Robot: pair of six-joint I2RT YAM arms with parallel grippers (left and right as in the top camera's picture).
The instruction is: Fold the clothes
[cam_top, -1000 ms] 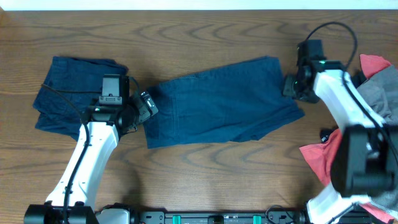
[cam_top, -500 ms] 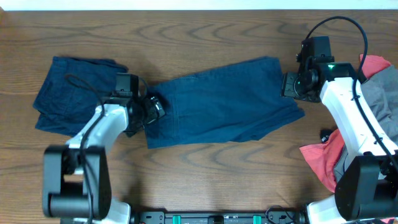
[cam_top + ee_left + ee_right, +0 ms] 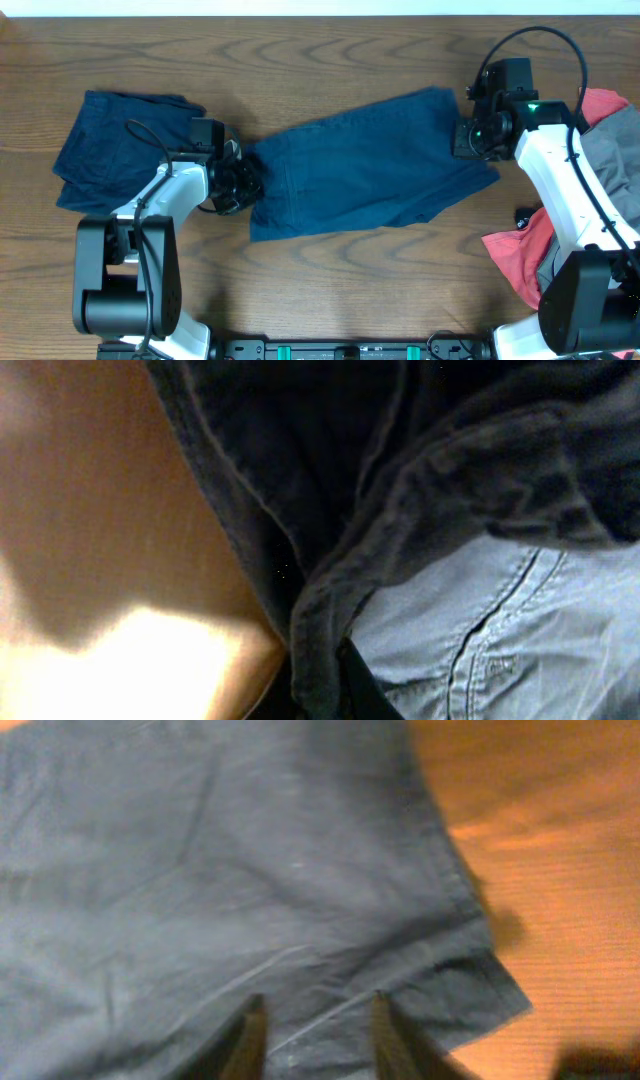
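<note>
Dark navy shorts [image 3: 370,165] lie spread across the middle of the table. My left gripper [image 3: 245,182] is at their left edge, and in the left wrist view a fold of the dark hem [image 3: 320,650] is pinched between its shut jaws [image 3: 325,695]. My right gripper [image 3: 463,135] sits over the shorts' right edge. Its two fingertips [image 3: 252,1025] stand a little apart, hovering above flat navy cloth [image 3: 200,870] near the hem corner [image 3: 490,990], with nothing pinched between them.
A folded navy garment [image 3: 110,160] lies at the far left. Grey [image 3: 612,145] and coral-red [image 3: 515,255] garments are heaped at the right edge beside the right arm. Bare wood [image 3: 330,290] runs along the front.
The left gripper moved right onto the shorts' left edge and shut on it. The shorts shifted slightly to the right. The right gripper's fingers came closer together over the right edge.
</note>
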